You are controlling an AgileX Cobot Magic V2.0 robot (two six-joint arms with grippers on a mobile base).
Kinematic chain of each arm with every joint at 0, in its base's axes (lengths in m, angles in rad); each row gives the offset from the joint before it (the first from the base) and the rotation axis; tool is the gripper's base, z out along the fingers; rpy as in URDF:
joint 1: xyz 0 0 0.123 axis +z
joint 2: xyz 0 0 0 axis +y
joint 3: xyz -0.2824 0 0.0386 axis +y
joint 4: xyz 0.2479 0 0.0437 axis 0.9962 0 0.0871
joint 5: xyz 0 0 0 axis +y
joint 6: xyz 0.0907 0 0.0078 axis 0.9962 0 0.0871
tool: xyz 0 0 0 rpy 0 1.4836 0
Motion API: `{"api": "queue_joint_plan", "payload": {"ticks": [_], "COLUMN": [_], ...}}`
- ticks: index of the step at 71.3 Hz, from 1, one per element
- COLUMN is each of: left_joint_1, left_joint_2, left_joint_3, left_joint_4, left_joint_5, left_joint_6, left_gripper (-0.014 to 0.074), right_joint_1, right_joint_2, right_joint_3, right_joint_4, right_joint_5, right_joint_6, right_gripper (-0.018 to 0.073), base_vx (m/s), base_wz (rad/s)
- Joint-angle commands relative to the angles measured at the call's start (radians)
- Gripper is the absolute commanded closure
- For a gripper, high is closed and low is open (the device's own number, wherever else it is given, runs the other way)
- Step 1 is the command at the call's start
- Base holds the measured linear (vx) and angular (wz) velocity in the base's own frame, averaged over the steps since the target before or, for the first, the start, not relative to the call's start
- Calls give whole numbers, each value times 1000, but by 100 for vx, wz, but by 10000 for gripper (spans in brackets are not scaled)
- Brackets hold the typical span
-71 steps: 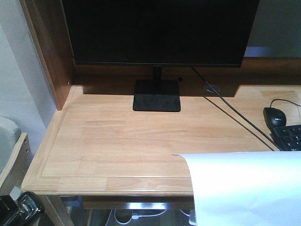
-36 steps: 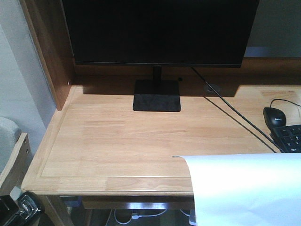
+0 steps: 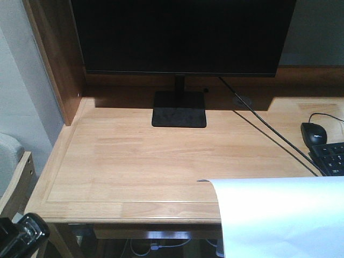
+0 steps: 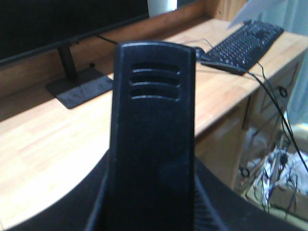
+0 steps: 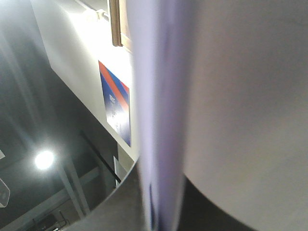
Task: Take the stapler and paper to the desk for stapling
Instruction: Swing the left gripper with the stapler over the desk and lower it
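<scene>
Left end effector (image 4: 151, 211) clamped on stapler (image 4: 151, 120), contact hidden; right end effector (image 5: 163, 211) behind blurred paper (image 5: 240, 96), grip untellable.

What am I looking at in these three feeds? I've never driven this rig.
It is a two-armed robot on a wheeled base. The front view looks down at a wooden desk bearing a monitor, mouse and keyboard. The other two cameras sit on the wrists. The left one is filled by the black stapler that arm seems to hold; the right one by the white paper, blurred. Neither seems set down yet.
</scene>
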Motion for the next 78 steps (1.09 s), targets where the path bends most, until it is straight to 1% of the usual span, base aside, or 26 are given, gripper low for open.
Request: {"api": "queue_joint_plan", "payload": {"ticks": [1,6,13,23,27,35,43,50,59,66,70,71,72,78], "left_joint_1": [-3,-3,-3,-3,-3,-3,-3,-3,-2,-2,-2,-2,-2,-2], "left_joint_2": [19,47,140,327,408,566,717,846,1003,1114,1179,1195,1210,1285], "left_joint_3": [-31,-38,-86,-214,-275,-383,-492,-575,-675,-749,-795,-800,-812,-873], "left_joint_4": [-52,-46,-27,-28,-28,-28,-28,-29,-52,-93,-132,-142,-152,-188], "left_joint_5": [-129,-145,-161,-233,-246,-220,-132,-59,28,95,148,154,171,217], "left_joint_6": [-21,-31,-36,-89,-89,-87,-69,-13,105,217,307,318,350,441], "left_gripper": [603,603,603,603,603,603,603,603,603,603,603,603,603,603], "right_joint_1": [3,3,3,3,3,3,3,3,3,3,3,3,3,3], "right_joint_2": [15,15,15,15,15,15,15,15,15,15,15,15,15,15], "right_joint_3": [4,4,4,4,4,4,4,4,4,4,4,4,4,4], "right_joint_4": [3,3,3,3,3,3,3,3,3,3,3,3,3,3], "right_joint_5": [-45,-45,-45,-45,-45,-45,-45,-45,-45,-45,-45,-45,-45,-45], "right_joint_6": [-8,-8,-8,-8,-8,-8,-8,-8,-8,-8,-8,-8,-8,-8], "right_gripper": [562,562,562,562,562,562,562,562,562,562,562,562,562,562], "base_vx": [0,0,0,0,0,0,0,0,0,0,0,0,0,0], "base_wz": [0,0,0,0,0,0,0,0,0,0,0,0,0,0]}}
